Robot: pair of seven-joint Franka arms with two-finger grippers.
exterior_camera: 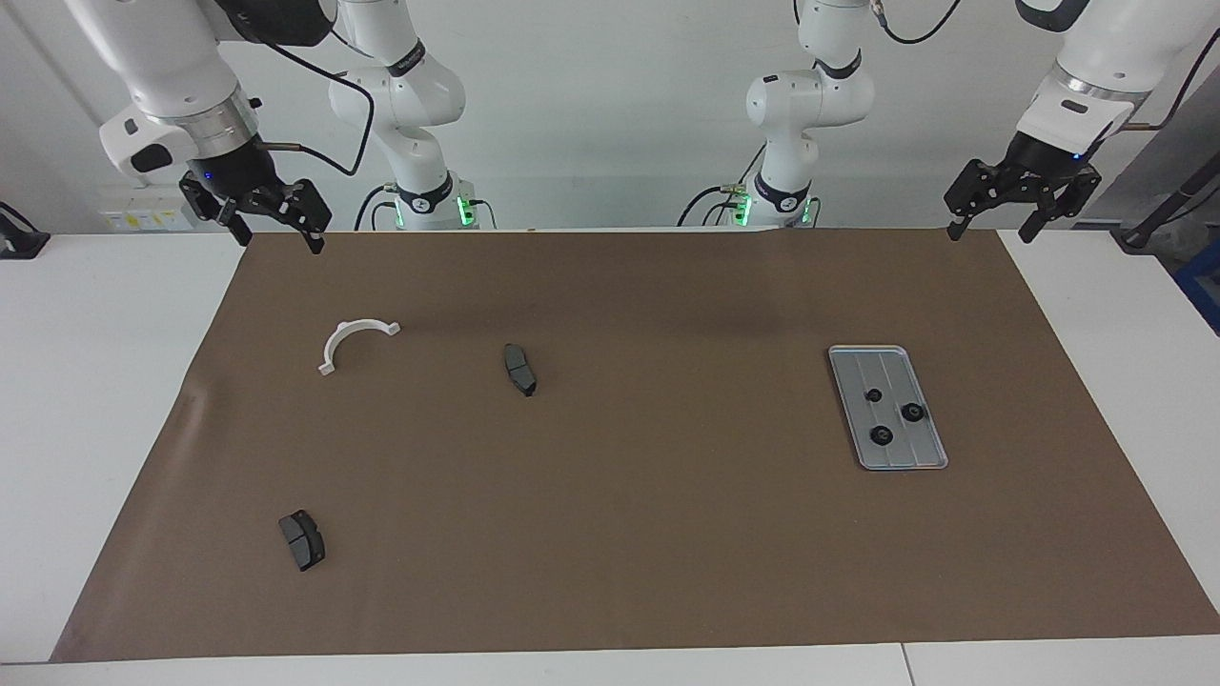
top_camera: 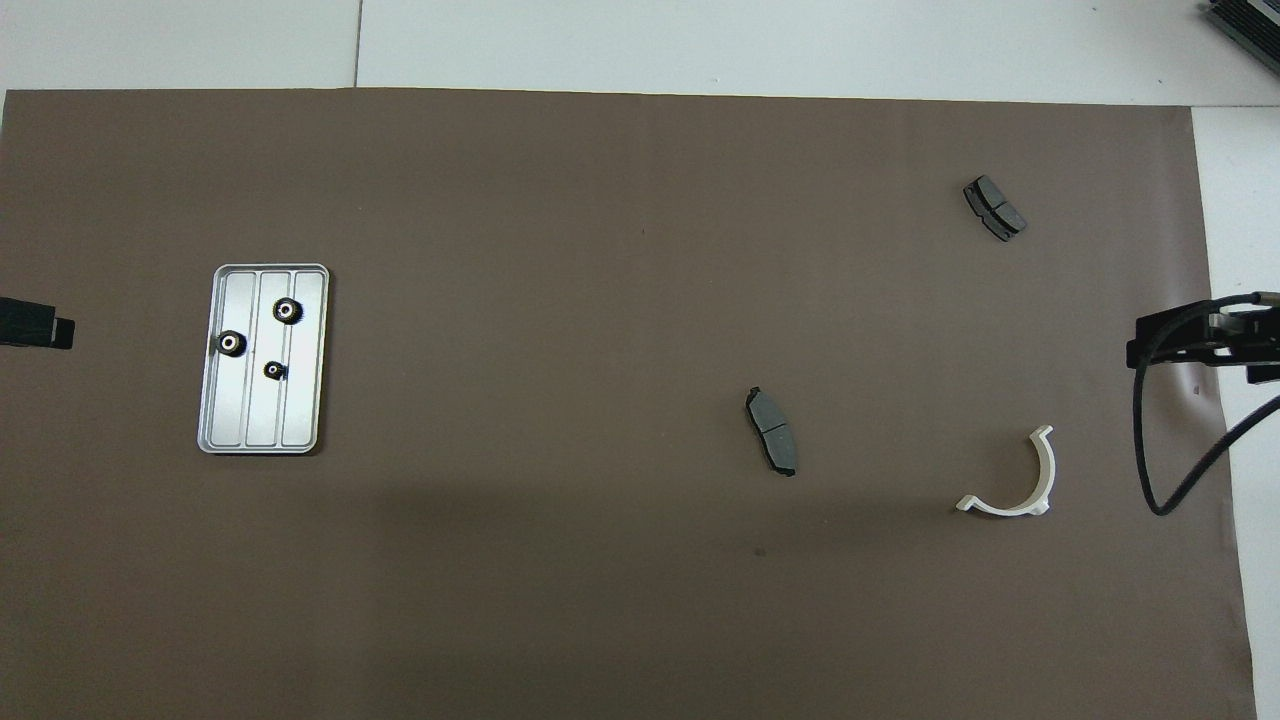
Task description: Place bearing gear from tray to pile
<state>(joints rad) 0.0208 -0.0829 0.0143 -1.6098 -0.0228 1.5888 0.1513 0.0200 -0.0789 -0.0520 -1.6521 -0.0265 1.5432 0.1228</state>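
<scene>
So we've got a big brown mat (exterior_camera: 620,534) covering most of the white table (exterior_camera: 95,429), with loads of bare mat in the middle between the parts. The tray (exterior_camera: 915,455) sits toward the left arm's end, silver-grey with rounded corners, a raised rim and lengthwise grooves, and three small black round gears lie in it: one (exterior_camera: 883,436), another (exterior_camera: 913,413) and a smaller one (exterior_camera: 873,394), all apart from each other. Over toward the right arm's end we see a white half-ring bracket (exterior_camera: 355,341), a dark brake pad (exterior_camera: 519,370) nearer the middle, and a second pad (exterior_camera: 302,539) farthest from the robots. Both arms wait raised over the middle of the mat's left and right ends: left gripper (exterior_camera: 991,232) and right gripper (exterior_camera: 276,238), fingers spread apart, holding nothing. From overhead they're cut off at the edges.
</scene>
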